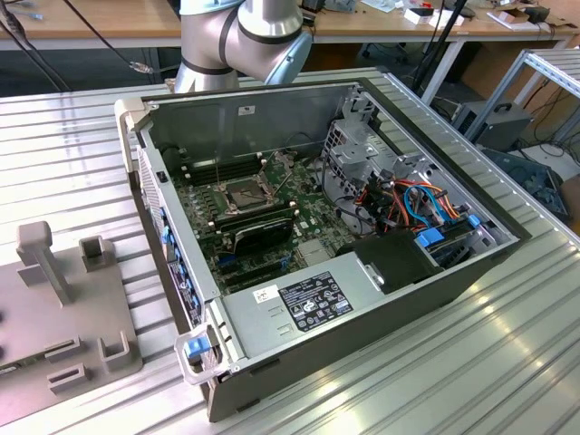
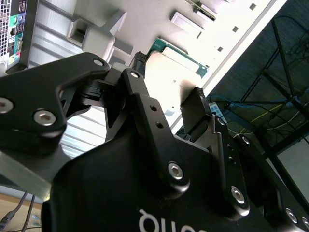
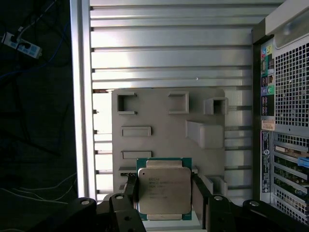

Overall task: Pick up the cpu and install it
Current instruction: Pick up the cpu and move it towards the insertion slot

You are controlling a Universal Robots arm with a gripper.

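Open case (image 1: 272,100) lying on its side on the ribbed table (image 1: 507,362), and it's packed: green board (image 1: 308,204) across the floor, the socket (image 1: 245,193) near its middle with metal frame and dark centre showing, a grey power supply (image 1: 299,304) along the near wall, a metal drive cage (image 1: 358,149) towards the exterior view's right, orange and blue cables (image 1: 426,204) bunched beside it. Out on the table at the exterior view's left lies a grey plate (image 1: 54,299) with raised holders and slots. The arm (image 1: 240,36) rises behind the case. Over to the first wrist view: there's the cpu (image 3: 164,191), silver top facing the camera, green edge around it, sitting over the plate and outside the case. The gripper (image 3: 164,195) has it pinched, with one black finger (image 3: 199,193) pressed against each opposite side. The second wrist view shows the same grip, the chip between the two fingertips.
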